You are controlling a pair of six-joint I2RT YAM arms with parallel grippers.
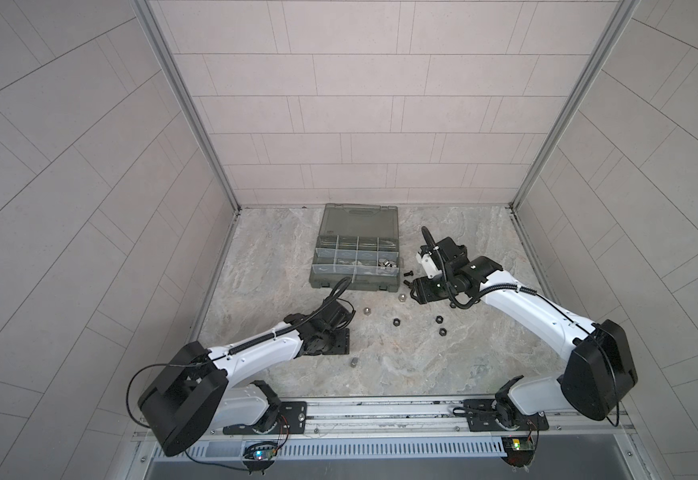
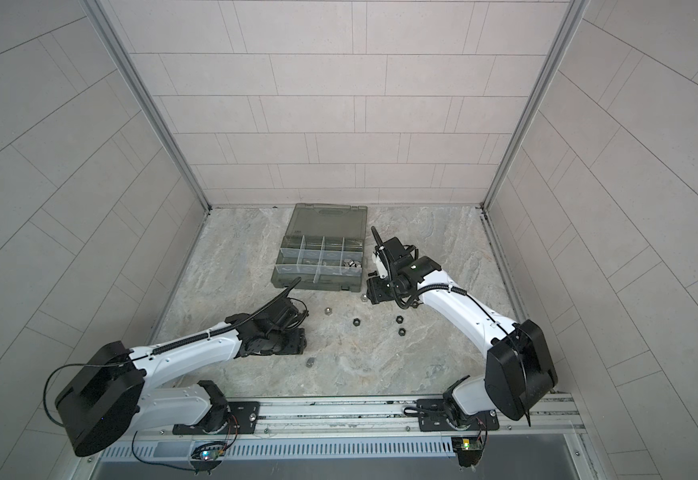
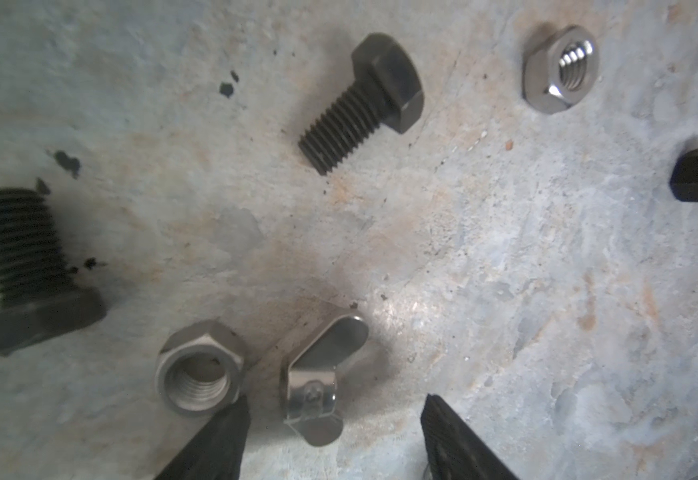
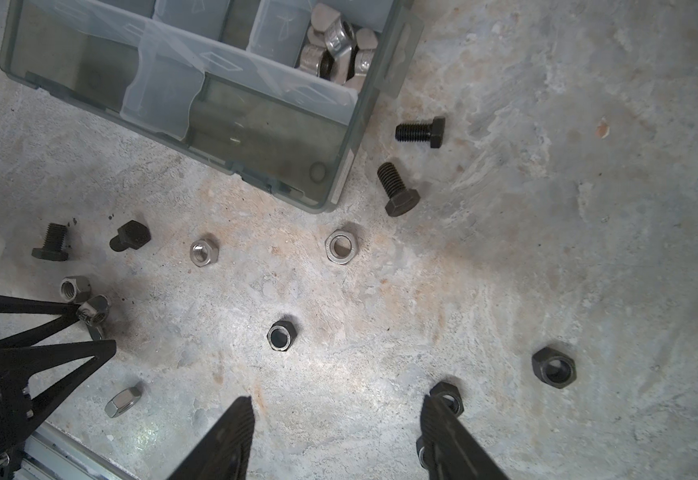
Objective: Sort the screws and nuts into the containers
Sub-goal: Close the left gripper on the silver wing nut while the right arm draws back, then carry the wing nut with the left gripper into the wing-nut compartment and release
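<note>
Now left fingers apart astride a silver wing nut, seemingly untouched; right fingers apart, empty.

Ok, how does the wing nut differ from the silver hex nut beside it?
The wing nut has two flat wings; the hex nut is a plain six-sided ring. The wing nut lies between the left gripper's open fingertips; the hex nut sits just outside one finger. Both are silver and rest on the table.
</note>
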